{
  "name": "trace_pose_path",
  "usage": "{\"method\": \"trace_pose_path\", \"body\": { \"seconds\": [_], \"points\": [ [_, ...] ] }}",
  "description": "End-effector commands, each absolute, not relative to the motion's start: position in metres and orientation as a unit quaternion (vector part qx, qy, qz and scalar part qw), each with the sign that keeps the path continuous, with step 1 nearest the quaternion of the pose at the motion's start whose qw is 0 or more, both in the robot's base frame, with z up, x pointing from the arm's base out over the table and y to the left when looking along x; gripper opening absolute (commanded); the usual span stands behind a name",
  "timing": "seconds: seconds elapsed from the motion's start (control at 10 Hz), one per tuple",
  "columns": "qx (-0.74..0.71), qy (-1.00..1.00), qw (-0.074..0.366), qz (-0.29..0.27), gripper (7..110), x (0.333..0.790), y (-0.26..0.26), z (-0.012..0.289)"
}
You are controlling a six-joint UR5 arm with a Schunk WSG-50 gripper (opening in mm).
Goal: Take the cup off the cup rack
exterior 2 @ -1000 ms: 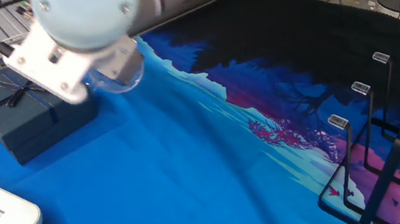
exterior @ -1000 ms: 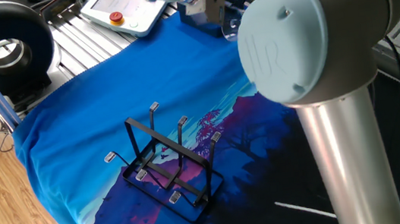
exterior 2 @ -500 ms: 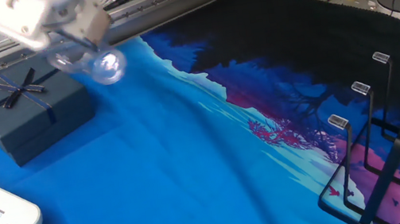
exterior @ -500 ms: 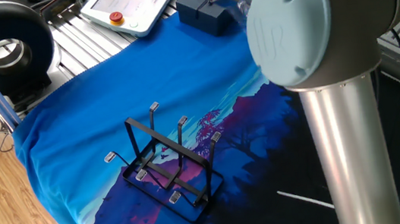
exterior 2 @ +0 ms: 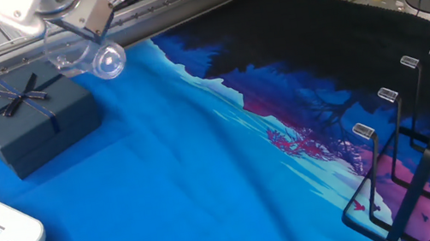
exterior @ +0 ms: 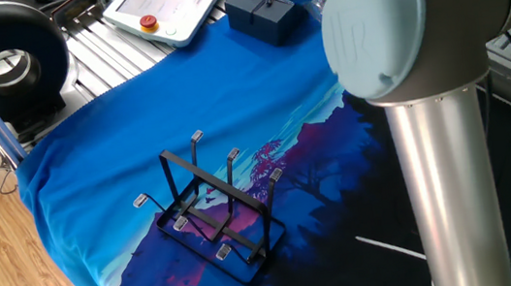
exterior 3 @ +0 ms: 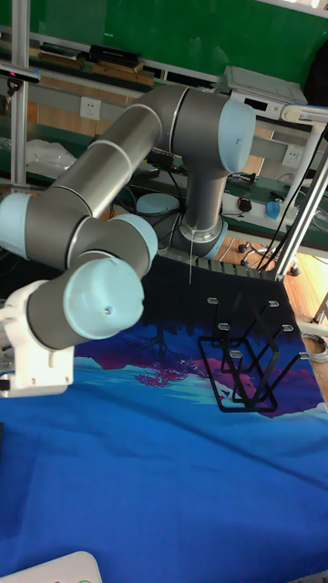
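The cup (exterior 2: pixel 97 61) was off the rack (exterior: pixel 214 216) and in the air, pinched by the tool (exterior 2: pixel 73 32) near the far corner of the worktop (exterior 2: pixel 210 199). In the other fixed view it hung tilted on its side, its thick round base turned toward the camera, just beside and above the dark blue gift box (exterior 2: pixel 24 116) with its ribbon bow. Whether it touched the box could not be told. The tool's fingers (exterior 2: pixel 91 19) closed on the upper part of the cup.

The rack stood well apart from the cup, on the purple part of the printed blue cloth (exterior: pixel 137 128), upright on its rectangular base, its slanted prongs with grey tips all bare. The tall fixed view showed the same rack (exterior 3: pixel 248 360) with nothing hanging on it.

In one fixed view the big grey arm (exterior: pixel 438 120) filled the right side, and only a small piece of the tool showed above the box (exterior: pixel 266 10). A white pendant with a red button (exterior: pixel 170 2) lay beyond the cloth's edge.
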State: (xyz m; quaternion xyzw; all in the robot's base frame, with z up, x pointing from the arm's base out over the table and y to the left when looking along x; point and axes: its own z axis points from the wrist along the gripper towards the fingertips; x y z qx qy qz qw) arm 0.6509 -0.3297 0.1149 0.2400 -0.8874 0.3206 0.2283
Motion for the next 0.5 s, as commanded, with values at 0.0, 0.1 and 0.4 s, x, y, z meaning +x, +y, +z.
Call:
{"method": "trace_pose_path", "body": {
  "seconds": [0.0, 0.1, 0.4],
  "points": [
    [0.242, -0.892, 0.233, 0.303, 22, 0.639, -0.347, 0.105],
    [0.245, -0.89, 0.237, 0.303, 22, 0.638, -0.35, 0.109],
    [0.232, -0.881, 0.308, 0.274, 44, 0.607, -0.344, 0.139]
  ]
}}
